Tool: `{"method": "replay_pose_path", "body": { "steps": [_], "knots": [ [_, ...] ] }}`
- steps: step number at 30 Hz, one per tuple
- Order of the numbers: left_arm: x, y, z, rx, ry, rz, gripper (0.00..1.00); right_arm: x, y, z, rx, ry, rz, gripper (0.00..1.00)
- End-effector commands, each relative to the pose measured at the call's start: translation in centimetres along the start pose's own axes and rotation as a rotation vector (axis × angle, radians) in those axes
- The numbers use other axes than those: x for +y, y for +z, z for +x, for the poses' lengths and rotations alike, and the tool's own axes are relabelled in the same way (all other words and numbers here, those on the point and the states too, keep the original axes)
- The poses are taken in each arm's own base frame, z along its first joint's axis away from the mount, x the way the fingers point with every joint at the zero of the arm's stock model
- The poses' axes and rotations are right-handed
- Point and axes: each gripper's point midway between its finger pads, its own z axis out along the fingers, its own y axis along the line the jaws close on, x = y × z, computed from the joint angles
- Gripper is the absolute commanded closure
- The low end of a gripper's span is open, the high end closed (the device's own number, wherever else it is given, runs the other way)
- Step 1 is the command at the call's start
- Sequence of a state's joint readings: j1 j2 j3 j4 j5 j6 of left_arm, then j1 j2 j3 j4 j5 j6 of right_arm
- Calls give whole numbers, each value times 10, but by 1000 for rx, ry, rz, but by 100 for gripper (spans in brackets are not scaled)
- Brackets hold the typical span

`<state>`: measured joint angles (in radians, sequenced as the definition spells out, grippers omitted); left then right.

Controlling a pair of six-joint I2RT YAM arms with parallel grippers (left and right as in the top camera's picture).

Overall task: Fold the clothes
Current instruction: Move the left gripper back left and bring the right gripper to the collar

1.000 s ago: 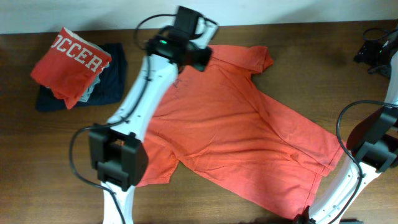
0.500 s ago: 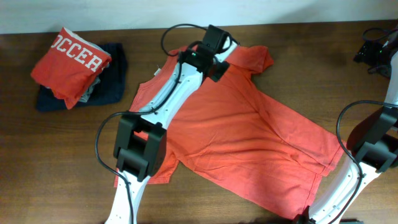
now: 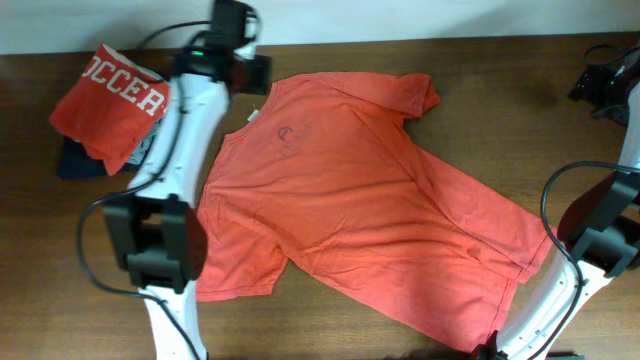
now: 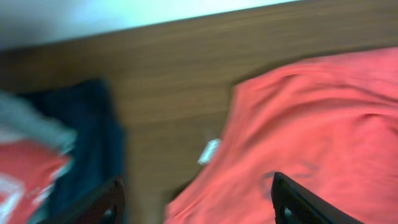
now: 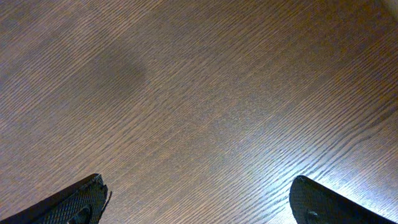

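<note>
Pile on the far left first: a folded red shirt point(image 3: 112, 98) with white letters sits on top of a navy garment point(image 3: 182, 135), near the back edge of the bench point(image 3: 80, 250).

Next over is the left end effector point(image 3: 250, 72). It hangs above bare wood in the gap between that pile and the tee point(image 3: 370, 200), just beside the collar. The left wrist view is blurry, but both fingers point(image 4: 106, 202) stand wide apart with nothing between them, so it's open and holding nothing.

The tee itself lies spread out flat across the middle of the bench, on a diagonal. Collar points to the far left, hem to the near right. One sleeve sticks out at the back, the other toward the front left. A little white tag point(image 3: 251, 118) pokes out at the collar.

Over on the right, the hem ends right by the right arm point(image 3: 590, 250). The right end effector point(image 5: 199, 205) is wide open too, over nothing but wood grain. The black gear point(image 3: 605, 85) in the far right corner is that end effector.
</note>
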<state>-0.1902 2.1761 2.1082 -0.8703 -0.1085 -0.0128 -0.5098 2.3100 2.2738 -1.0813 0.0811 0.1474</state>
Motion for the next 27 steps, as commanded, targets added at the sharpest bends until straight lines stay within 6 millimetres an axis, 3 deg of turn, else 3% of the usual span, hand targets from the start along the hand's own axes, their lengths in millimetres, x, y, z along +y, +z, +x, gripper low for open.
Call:
{"method": "replay_pose_path", "body": {
  "steps": [1, 3, 5, 7, 15, 18, 23, 24, 25, 26, 27],
  "knots": [
    [38, -15, -1, 3, -79, -27, 24, 1, -10, -6, -25, 1, 3, 1],
    [62, -15, 9, 38, -111, -51, 20, 1, -10, -6, -25, 1, 3, 1],
    [71, -15, 14, 56, -123, -61, 15, 3, -10, -11, -47, 3, -5, 1],
    [74, -15, 15, 60, -128, -65, 1, 4, -11, -18, -75, 6, -8, 1],
    [75, -15, 15, 60, -129, -66, 1, 6, -10, -19, -79, 6, -23, 1],
    [74, -15, 15, 60, -129, -65, 1, 21, -12, -22, -88, 3, -106, 2],
    [74, -15, 15, 60, -129, -65, 1, 41, -16, -6, -16, -3, -229, 1],
    [74, -15, 15, 60, -129, -65, 1, 51, -20, 1, 16, -4, -290, 8],
    [74, -15, 15, 60, -129, -65, 1, 66, -24, 6, 35, -18, -362, 26],
    [74, -15, 15, 60, -129, -65, 1, 84, -30, 11, 46, -66, -441, 37],
    [74, -15, 15, 60, -129, -65, 1, 97, -33, 16, 50, -108, -469, 42]
  ]
}}
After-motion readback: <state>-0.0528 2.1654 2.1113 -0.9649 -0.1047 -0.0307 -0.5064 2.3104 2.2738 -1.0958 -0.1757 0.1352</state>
